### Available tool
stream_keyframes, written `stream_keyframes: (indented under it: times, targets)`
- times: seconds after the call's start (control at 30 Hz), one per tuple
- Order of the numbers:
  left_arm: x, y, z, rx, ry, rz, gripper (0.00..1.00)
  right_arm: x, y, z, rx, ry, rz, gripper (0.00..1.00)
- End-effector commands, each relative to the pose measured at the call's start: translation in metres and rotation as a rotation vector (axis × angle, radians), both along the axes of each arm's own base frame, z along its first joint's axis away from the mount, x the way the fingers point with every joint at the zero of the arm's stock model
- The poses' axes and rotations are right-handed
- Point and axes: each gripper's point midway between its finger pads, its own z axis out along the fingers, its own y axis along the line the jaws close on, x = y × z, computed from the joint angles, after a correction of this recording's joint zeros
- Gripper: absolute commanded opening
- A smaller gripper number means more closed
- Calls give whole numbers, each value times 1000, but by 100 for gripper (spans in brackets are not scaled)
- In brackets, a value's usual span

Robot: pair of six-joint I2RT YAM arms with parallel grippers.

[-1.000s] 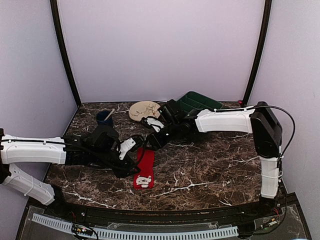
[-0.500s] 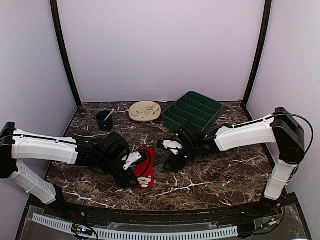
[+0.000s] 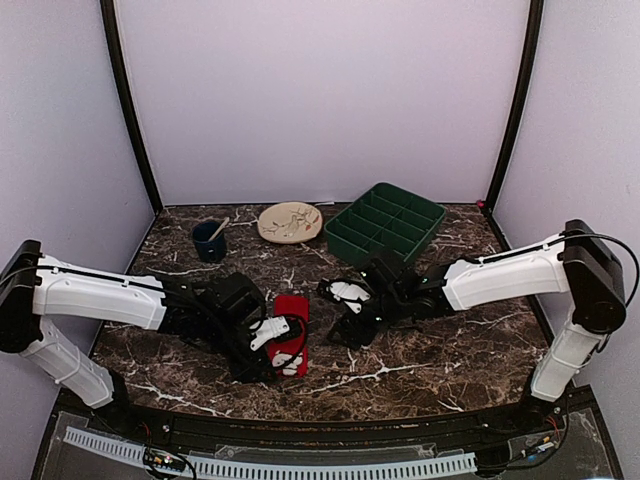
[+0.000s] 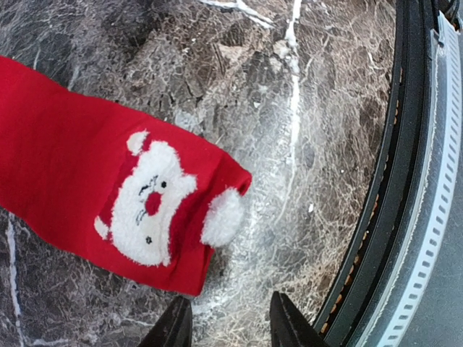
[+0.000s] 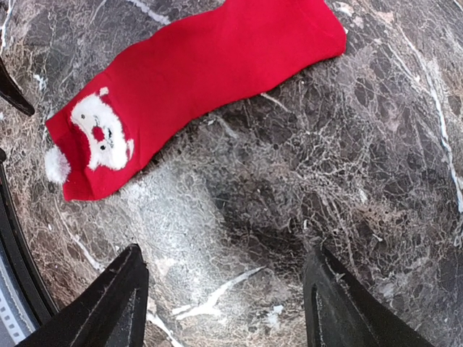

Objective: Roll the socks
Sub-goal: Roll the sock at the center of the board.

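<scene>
Top external: right gripper [image 5: 228, 303], spread, now clear of socks [image 3: 292, 310]; left gripper [image 4: 230, 325] spread beside them.

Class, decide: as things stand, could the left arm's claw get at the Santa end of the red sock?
Probably yes. The left claw hangs open just beside the Santa end of the sock, only bare marble between them; the right claw stands off.

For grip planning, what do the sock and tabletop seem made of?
Sock: soft matte red knit, judging by its limp lie and fuzzy white Santa patch. Tabletop: dark stone-look surface with white veins and slight sheen, marble or a printed laminate.
</scene>
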Motion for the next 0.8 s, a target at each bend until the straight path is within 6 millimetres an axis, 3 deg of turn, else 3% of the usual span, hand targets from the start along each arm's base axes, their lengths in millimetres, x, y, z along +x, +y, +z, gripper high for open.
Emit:
stream_keyframes:
  times: [0.0, 0.4, 0.77]
  targets:
    - [-6, -5, -3, 18, -5, -93, 38, -2, 6, 9, 35, -19, 15, 68]
    - [19, -8, -16, 98, -133, -124, 39, -4, 7, 10, 28, -15, 28, 68]
    - [4, -10, -31, 130, -78, -209, 34, -3, 4, 8, 7, -22, 30, 69]
